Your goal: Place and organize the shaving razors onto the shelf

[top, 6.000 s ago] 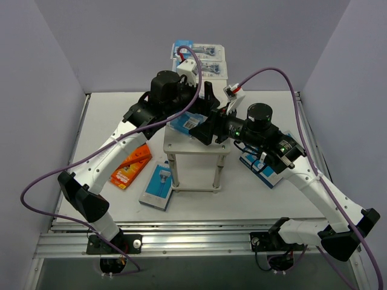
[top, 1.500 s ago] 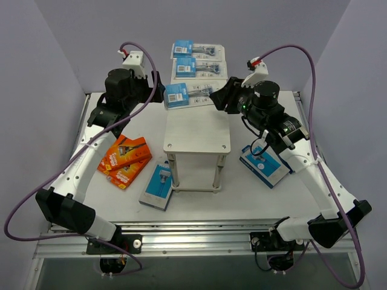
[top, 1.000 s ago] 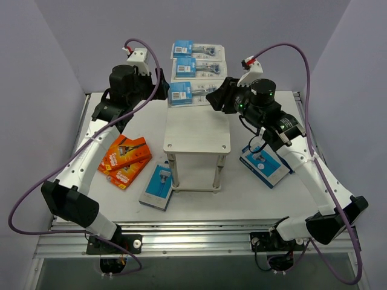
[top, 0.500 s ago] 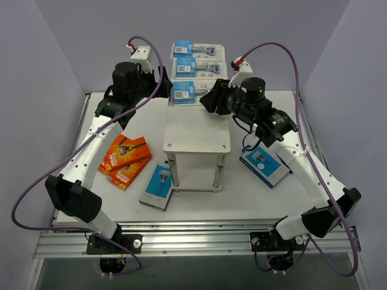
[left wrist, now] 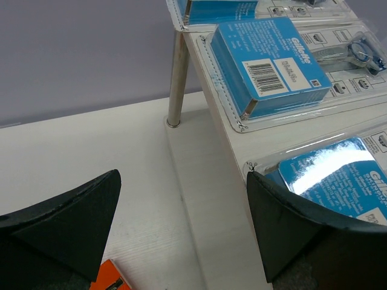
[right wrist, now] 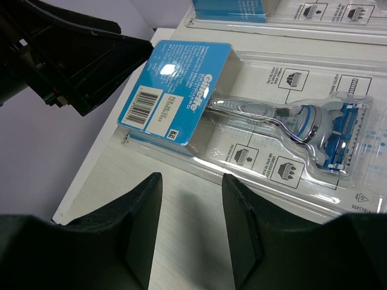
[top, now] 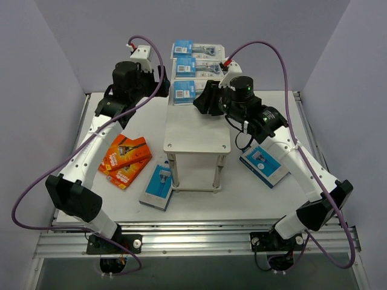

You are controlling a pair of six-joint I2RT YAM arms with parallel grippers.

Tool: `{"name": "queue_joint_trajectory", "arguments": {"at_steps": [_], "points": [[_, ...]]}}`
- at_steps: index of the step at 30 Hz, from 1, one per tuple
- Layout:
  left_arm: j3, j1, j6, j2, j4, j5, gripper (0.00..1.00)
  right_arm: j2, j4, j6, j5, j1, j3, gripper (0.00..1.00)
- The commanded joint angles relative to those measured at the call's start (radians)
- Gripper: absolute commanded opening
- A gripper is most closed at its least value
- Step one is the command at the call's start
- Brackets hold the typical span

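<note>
Clear plastic blister packs with blue cards are laid in a row of three at the far end of the pale wood shelf. A blue-headed razor is seen inside the nearest pack. The left claw is held wide open beside it, empty. The right claw is held partly open before it, empty too. Orange boxes and blue-and-white boxes are left on the table.

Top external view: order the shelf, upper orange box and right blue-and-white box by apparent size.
Largest: shelf, clearly.
Then: upper orange box and right blue-and-white box look about alike; no ranking.
</note>
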Motion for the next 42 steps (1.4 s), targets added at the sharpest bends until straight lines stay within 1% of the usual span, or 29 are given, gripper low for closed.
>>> {"name": "queue_joint_trajectory", "arguments": {"at_steps": [1, 2, 4, 7, 10, 15, 18, 22, 28, 36, 42], "points": [[0.012, 0.008, 0.060, -0.087, 0.003, -0.078, 0.94, 0.021, -0.010, -0.013, 0.037, 0.011, 0.050, 0.40], [0.015, 0.014, 0.076, -0.098, -0.010, -0.102, 0.94, 0.024, -0.012, -0.011, 0.040, 0.012, 0.050, 0.40], [0.018, 0.054, 0.085, -0.133, -0.053, -0.109, 0.94, 0.026, -0.010, -0.007, 0.045, 0.012, 0.050, 0.40], [-0.017, 0.100, 0.093, -0.207, -0.064, -0.104, 0.94, 0.032, -0.009, -0.005, 0.043, 0.015, 0.049, 0.40], [-0.085, 0.126, 0.094, -0.284, -0.064, -0.110, 0.94, 0.038, -0.004, -0.002, 0.045, 0.018, 0.043, 0.40], [-0.253, 0.137, 0.076, -0.408, -0.038, -0.110, 0.94, 0.035, 0.008, 0.002, 0.034, 0.031, 0.040, 0.40], [-0.336, 0.140, 0.059, -0.448, -0.017, -0.109, 0.94, 0.035, 0.008, 0.001, 0.031, 0.047, 0.046, 0.40], [-0.410, 0.140, 0.050, -0.472, 0.008, -0.104, 0.94, 0.038, 0.008, 0.004, 0.029, 0.067, 0.056, 0.40], [-0.516, 0.142, 0.056, -0.528, 0.069, -0.138, 0.94, 0.055, 0.008, 0.005, 0.032, 0.081, 0.050, 0.40], [-0.597, 0.139, 0.091, -0.572, 0.114, -0.204, 0.94, 0.107, 0.008, 0.005, 0.043, 0.083, 0.087, 0.40], [-0.632, 0.131, 0.096, -0.574, 0.129, -0.212, 0.94, 0.136, 0.001, 0.001, 0.051, 0.083, 0.112, 0.40]]}}
